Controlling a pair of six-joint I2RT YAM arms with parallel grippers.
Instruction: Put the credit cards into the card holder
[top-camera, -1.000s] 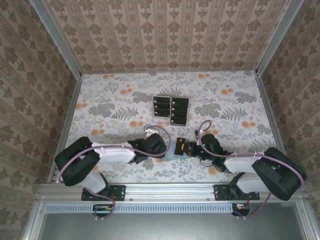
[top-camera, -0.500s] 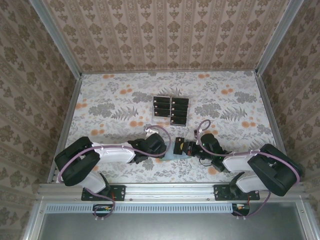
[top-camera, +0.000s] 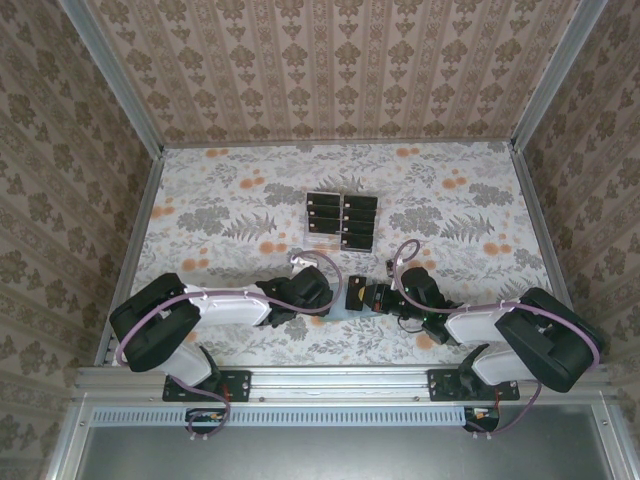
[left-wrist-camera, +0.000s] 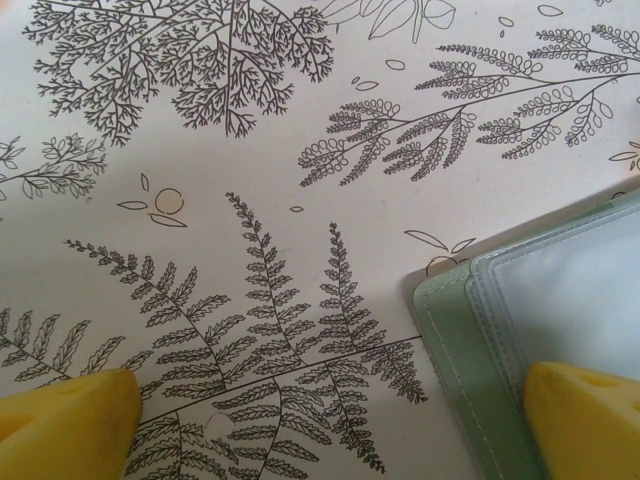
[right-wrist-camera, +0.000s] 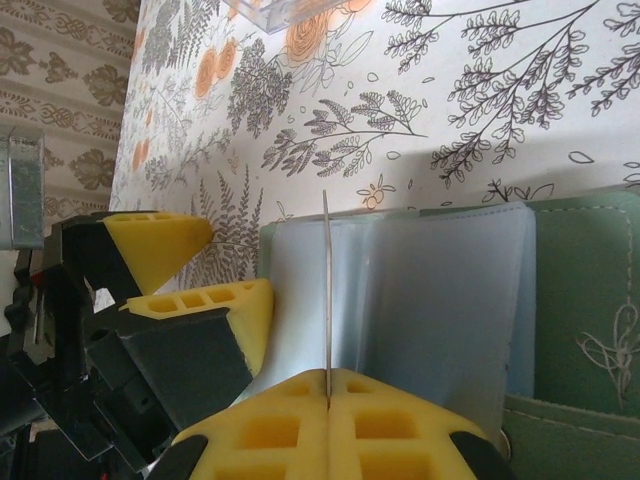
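The right claw (right-wrist-camera: 328, 400) is pinched tight on one credit card (right-wrist-camera: 326, 290), held on edge straight out from its fingertips, above the clear sleeve of the opened card holder (right-wrist-camera: 575, 250). Facing it, the left claw (left-wrist-camera: 322, 425) gapes wide, one pad (left-wrist-camera: 585, 415) on the holder's corner, the other over bare table (left-wrist-camera: 250, 150). Well beyond both claws, the other credit cards (top-camera: 358, 215) sit in a clear rack (top-camera: 320, 241).

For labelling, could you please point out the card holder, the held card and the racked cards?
card holder (left-wrist-camera: 465, 350): left wrist view, green stitched border.
held card (right-wrist-camera: 326, 290): right wrist view, its thin edge.
racked cards (top-camera: 358, 221): top external view, right column's middle.
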